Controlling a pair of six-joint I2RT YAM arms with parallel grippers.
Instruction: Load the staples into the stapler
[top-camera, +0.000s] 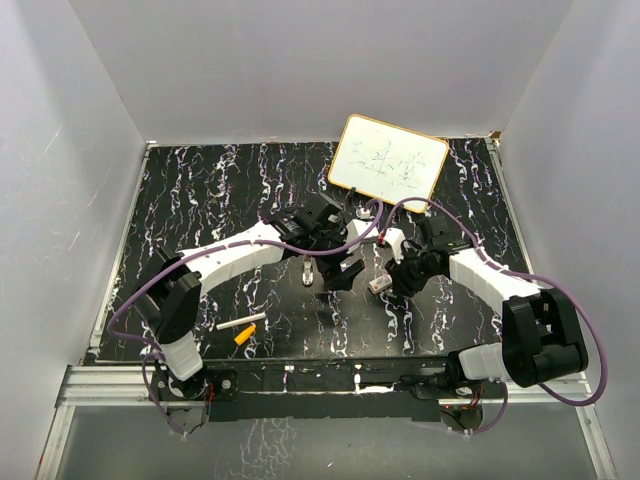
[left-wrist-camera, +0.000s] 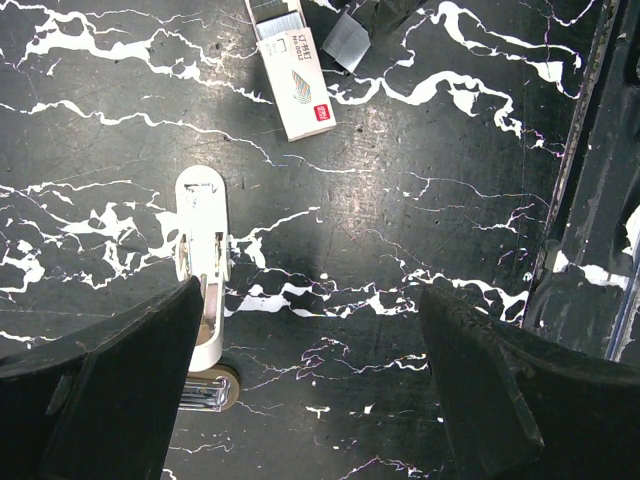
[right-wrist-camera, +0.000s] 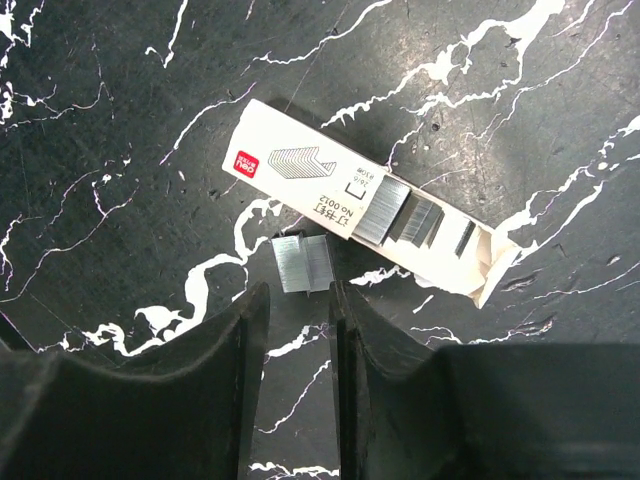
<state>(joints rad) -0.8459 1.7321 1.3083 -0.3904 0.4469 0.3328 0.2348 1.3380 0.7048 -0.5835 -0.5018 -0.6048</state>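
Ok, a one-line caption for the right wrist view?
Right gripper poised at a loose staple strip beside the open staple box on the marbled table.

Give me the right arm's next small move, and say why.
Likely ease the right gripper forward and down until its fingers straddle the loose staple strip, then close. That strip lies on the table just past them, beside the staple box, and nothing is held yet. The stapler lies beside the open left gripper.

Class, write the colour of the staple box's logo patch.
The logo patch is red, on the white staple box; clearest in the right wrist view.
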